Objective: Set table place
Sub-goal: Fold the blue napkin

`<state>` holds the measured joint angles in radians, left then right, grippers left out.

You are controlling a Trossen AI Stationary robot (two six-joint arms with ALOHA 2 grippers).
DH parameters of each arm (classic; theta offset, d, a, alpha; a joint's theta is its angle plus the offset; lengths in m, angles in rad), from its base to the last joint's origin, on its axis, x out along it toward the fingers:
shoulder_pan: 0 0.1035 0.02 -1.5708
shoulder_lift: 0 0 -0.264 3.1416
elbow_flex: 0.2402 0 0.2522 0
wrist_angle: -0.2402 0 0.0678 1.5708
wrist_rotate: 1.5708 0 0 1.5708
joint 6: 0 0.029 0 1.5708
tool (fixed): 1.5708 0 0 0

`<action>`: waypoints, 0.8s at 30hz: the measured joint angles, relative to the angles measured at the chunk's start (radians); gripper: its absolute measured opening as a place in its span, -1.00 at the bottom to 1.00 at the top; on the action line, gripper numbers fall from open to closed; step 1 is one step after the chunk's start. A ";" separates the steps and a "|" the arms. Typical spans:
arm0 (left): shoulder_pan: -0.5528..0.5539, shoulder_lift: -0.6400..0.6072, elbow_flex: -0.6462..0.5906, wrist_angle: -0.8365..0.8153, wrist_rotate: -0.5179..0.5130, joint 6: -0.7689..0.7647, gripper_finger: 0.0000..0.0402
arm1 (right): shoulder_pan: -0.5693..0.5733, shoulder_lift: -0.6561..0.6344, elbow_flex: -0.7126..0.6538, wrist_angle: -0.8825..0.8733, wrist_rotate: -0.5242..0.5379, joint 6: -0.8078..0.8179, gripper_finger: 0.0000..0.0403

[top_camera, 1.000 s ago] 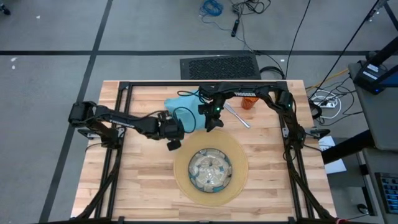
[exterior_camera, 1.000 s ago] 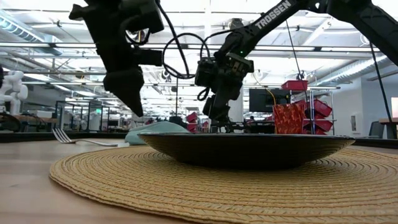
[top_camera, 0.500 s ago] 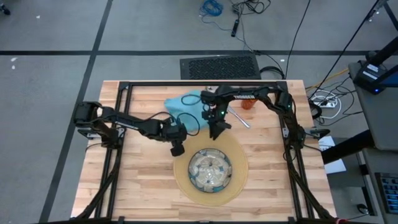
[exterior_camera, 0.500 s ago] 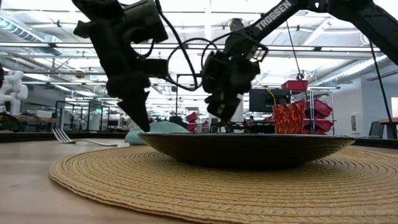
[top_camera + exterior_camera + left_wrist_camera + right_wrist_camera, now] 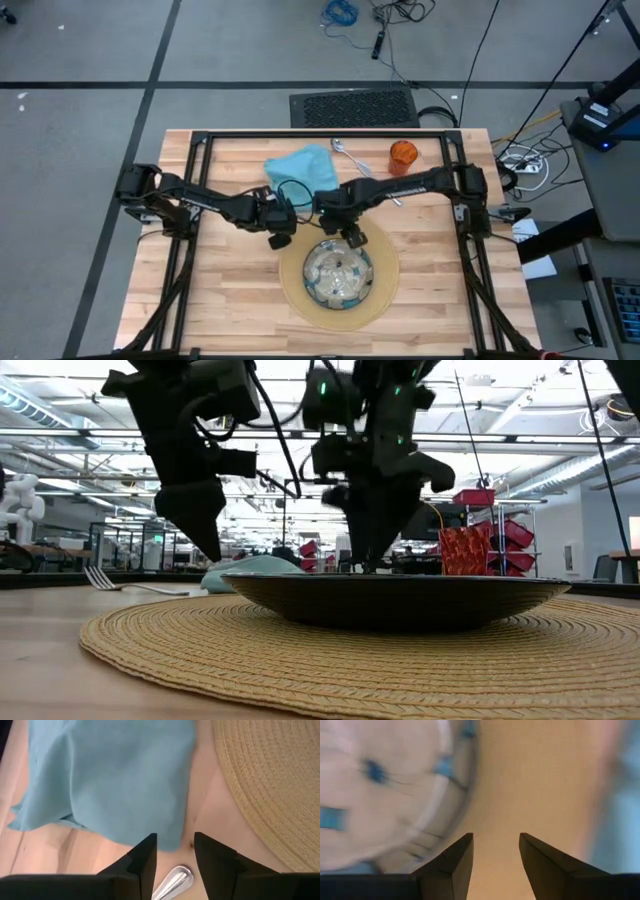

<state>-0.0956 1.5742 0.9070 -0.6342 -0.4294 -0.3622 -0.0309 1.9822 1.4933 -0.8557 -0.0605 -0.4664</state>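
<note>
We see left pincer (image 5: 281,240) low over desk (image 5: 215,300), just left of mat (image 5: 384,288), fingers spread, silver piece (image 5: 172,884) between them, not pinched. Teal napkin (image 5: 303,167) behind it. Plate (image 5: 339,273) sits on mat. Right pincer (image 5: 355,240) hangs over plate's far edge, fingers spread, nothing held. Spoon (image 5: 347,153) and orange cup (image 5: 402,154) at far side.

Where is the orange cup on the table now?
In the high view, the orange cup stands at the table's far edge, right of the teal napkin.
</note>
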 joint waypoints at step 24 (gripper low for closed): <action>-0.040 0.113 0.000 0.037 -0.035 0.023 -0.42 | -0.032 -0.039 -0.177 0.306 0.297 0.005 -0.25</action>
<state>-0.1352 1.6875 0.9073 -0.5974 -0.4644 -0.3390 -0.0629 1.9435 1.3163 -0.5496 0.2369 -0.4612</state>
